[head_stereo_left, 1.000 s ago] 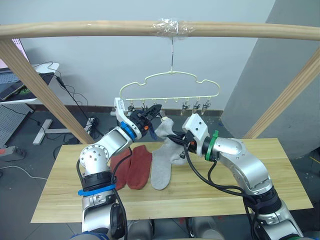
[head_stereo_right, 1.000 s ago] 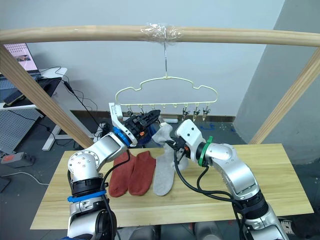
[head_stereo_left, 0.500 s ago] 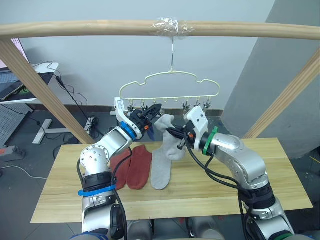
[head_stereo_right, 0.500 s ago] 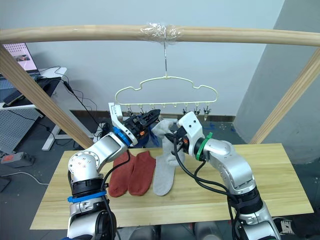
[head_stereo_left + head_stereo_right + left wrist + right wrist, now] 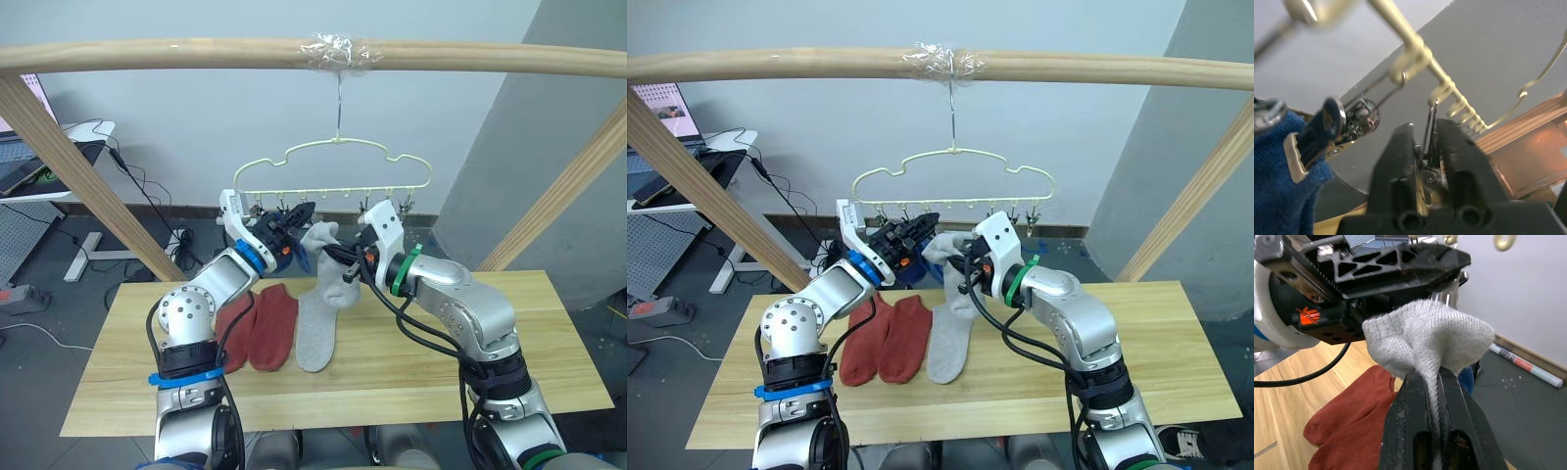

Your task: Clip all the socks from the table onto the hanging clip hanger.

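One grey sock (image 5: 321, 238) is being held up off the table (image 5: 549, 352) by the right pincer (image 5: 1431, 382), both fingers pinching its knit so the cuff is bunching above the fingertips and sitting right at the clip row of the clip hanger (image 5: 338, 171), which is hanging by its hook from the wooden pole (image 5: 196, 54). Left pincer (image 5: 1425, 147) is around a metal clip (image 5: 1429, 122), fingers pressing on either side of it, likely squeezing it apart so the sock edge can be fed in; whether that clip is actually gaping is hard to tell. Both pincers are working close together just under the hanger bar, sock top nearly touching the left fingers, which makes sense for a hand-off into the clip. Blue sock fabric (image 5: 1278, 171) is hanging beside a neighbouring clip in the left wrist view, seemingly already clipped. Still lying flat on the table: two rust-red socks (image 5: 260, 328) side by side and a second grey sock (image 5: 315, 333) just beside them. Judging by this, the task is partway, with three socks yet to be lifted.
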Available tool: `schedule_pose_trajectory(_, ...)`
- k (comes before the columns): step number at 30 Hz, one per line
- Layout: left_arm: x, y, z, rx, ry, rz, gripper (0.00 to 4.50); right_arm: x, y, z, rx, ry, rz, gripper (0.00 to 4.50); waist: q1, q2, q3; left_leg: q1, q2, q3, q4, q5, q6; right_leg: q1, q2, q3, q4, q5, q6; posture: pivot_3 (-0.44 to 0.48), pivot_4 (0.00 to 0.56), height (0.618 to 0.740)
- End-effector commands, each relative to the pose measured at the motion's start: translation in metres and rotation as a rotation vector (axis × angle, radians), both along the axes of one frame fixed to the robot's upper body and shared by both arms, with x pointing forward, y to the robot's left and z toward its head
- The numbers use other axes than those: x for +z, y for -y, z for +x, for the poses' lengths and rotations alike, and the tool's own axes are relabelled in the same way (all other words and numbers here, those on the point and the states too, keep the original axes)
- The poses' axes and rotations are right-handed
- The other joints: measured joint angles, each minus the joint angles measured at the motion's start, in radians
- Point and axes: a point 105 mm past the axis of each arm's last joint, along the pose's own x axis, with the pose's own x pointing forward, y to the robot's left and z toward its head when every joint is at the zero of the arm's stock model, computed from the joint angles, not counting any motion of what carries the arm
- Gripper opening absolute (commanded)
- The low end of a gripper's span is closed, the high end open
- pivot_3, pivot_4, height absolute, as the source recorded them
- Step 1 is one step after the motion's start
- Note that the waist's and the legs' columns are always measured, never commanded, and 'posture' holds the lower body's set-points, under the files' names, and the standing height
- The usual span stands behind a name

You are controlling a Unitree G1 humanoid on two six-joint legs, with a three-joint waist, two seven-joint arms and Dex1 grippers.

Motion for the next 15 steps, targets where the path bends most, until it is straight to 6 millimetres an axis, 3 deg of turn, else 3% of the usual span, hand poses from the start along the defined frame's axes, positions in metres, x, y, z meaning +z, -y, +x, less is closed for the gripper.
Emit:
schedule_pose_trajectory(1,0.013,-0.001,-0.005,-0.006,0.058,-0.007,2.06,0.015,-0.002,0.000,0.016,0.045,0.032,0.00,0.000,0.000,0.000,0.000,0.000,0.000,0.000,0.000,0.000,0.000,0.000,0.000,0.000,0.000,0.000,-0.089,0.157,0.740)
schedule_pose_trajectory(9,0.015,-0.001,-0.008,-0.022,0.074,0.006,4.46,0.011,-0.005,0.004,0.006,0.048,0.028,0.00,0.000,0.000,0.000,-0.004,0.000,-0.001,0.000,0.000,0.000,-0.003,0.000,-0.001,0.000,0.000,0.000,-0.092,0.152,0.740)
schedule_pose_trajectory(12,0.013,-0.007,-0.014,-0.022,0.073,0.072,4.46,0.005,-0.006,0.010,-0.018,0.047,0.028,0.00,-0.002,0.000,0.000,-0.004,0.000,-0.001,0.000,0.000,0.000,-0.003,0.000,0.000,0.000,0.000,0.000,-0.086,0.149,0.740)
schedule_pose_trajectory(15,-0.002,-0.015,-0.027,-0.038,0.042,0.263,4.46,-0.001,-0.002,0.020,-0.063,0.043,0.030,0.00,-0.003,0.000,0.000,-0.004,0.000,-0.001,0.000,0.000,0.000,-0.003,0.000,0.000,0.000,0.000,0.000,-0.066,0.143,0.740)
